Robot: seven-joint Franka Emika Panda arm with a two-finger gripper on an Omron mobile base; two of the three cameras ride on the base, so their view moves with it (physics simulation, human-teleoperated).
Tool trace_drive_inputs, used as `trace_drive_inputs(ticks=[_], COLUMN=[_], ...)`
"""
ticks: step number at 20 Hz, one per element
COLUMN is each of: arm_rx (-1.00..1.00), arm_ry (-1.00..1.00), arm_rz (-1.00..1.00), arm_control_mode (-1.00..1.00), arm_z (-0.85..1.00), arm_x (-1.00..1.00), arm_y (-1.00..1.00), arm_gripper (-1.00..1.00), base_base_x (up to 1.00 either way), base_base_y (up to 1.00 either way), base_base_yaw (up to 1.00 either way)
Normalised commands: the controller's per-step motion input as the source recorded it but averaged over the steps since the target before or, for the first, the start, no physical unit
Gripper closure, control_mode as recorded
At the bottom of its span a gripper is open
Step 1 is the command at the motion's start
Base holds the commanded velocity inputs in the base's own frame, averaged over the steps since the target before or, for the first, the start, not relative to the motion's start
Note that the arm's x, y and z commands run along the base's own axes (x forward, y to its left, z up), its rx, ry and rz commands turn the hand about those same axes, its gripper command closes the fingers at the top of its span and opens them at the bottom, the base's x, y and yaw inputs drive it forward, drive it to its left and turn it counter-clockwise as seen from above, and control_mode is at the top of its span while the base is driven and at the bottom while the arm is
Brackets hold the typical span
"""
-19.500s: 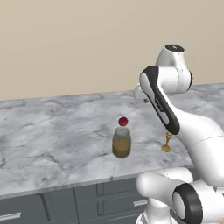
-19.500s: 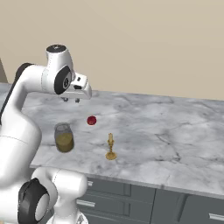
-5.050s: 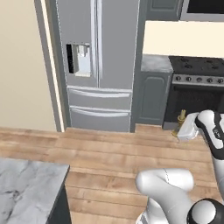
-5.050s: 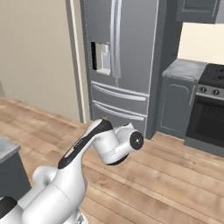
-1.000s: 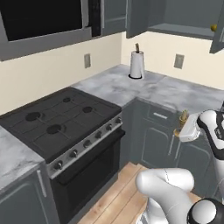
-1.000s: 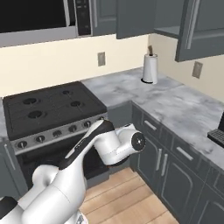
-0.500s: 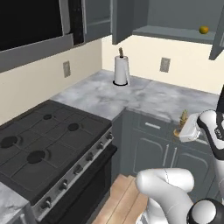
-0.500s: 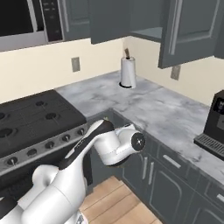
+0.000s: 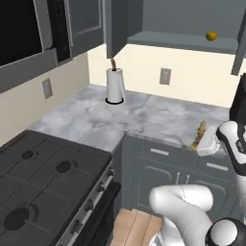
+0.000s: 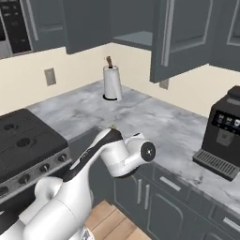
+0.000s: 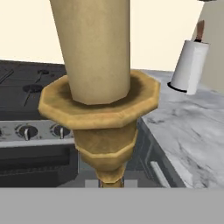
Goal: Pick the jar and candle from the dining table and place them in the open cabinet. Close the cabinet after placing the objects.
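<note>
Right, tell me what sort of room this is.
A home kitchen, rendered: a black gas stove beside a marble counter, a paper towel roll, a coffee machine, and dark wall cabinets overhead.

— What colours stand out?
— Pale-yellow candle [image 11: 97,43] on a golden brass holder; grey-white veined marble counter [image 9: 144,120].
— And above?
— Dark grey-blue cabinet [image 9: 187,19] (a small yellow thing on its shelf), a white paper towel roll [image 9: 115,86].

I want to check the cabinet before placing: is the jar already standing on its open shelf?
No. In the left base view the cabinet shelf carries a small yellow ball, no jar.
</note>
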Motion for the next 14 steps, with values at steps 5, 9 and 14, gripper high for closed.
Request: trace_drive_inputs(ticks=[5,9,14], arm_rx=[0.0,0.0,0.0], arm_ry=[0.0,0.0,0.0], arm_rz=[0.0,0.0,0.0], arm_control_mode=[1.0,1.0,1.0], arm_z=[0.0,0.0,0.0], arm_x=[0.0,0.0,0.0], arm_y=[0.0,0.0,0.0], arm_gripper=[1.0,1.0,1.0], base_base_x=[0.6,0.57,0.49], base_base_y=[0.06,0.17,0.17], base_base_yaw=[-0.28,-0.28,-0.27])
